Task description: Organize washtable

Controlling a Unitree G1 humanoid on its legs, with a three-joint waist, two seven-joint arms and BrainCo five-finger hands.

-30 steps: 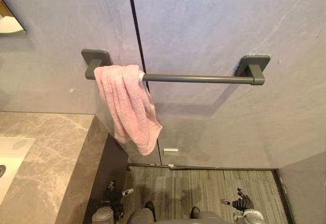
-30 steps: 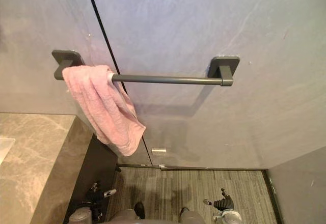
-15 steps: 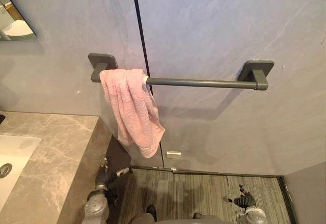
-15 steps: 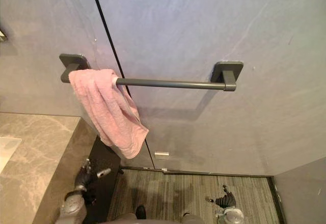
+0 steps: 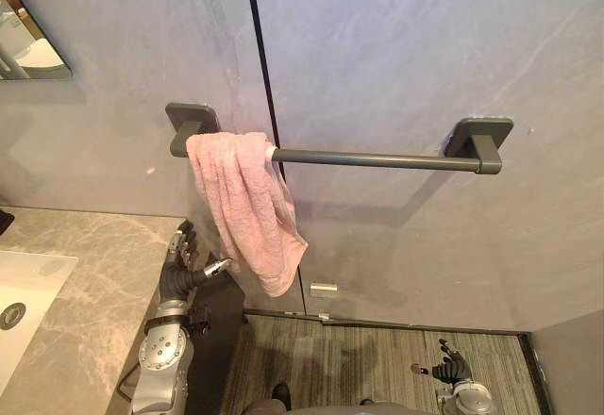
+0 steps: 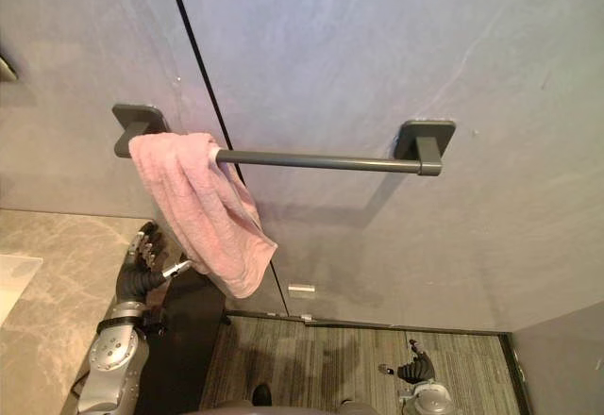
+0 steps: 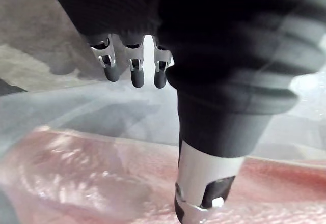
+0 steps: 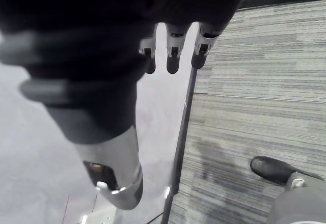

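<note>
If the pink towel [image 5: 247,207] gets pulled down on one side: the whole cloth could slide off the towel bar [image 5: 377,159] and drop to the floor. Biggest risk, since it hangs uneven and the weight favours the long tail.
Bar snag: the bunched folds sit tight against the left bracket [image 5: 192,118], so dragging along the bar could jam the cloth there instead of spreading it.
Counter bump: the left arm comes up close along the end of the marble counter [image 5: 85,273], and a wide reach may knock that edge.
Partial grab: the left hand [image 5: 179,269] is just beside the towel's lower part, contact not clear. A pinch on one loose layer would pull only that layer and make the bunching worse.
Left hand state: fingers straight and spread, thumb out toward the cloth, holding nothing.
Right hand [image 5: 449,371] state: low by the floor, well apart from the towel, fingers loosely spread, empty.
Towel place: draped over the left end of the bar, touching the bracket, rest of the bar bare.
Towel shape: crumpled into a thick bunch, hanging slanted, tail trailing toward the robot's right.
Towel surface: pale pink terry, soft, long folds running down it. Wet or dry, cannot tell.
Towel hem: lowest corner rounded, looks tucked under.
</note>
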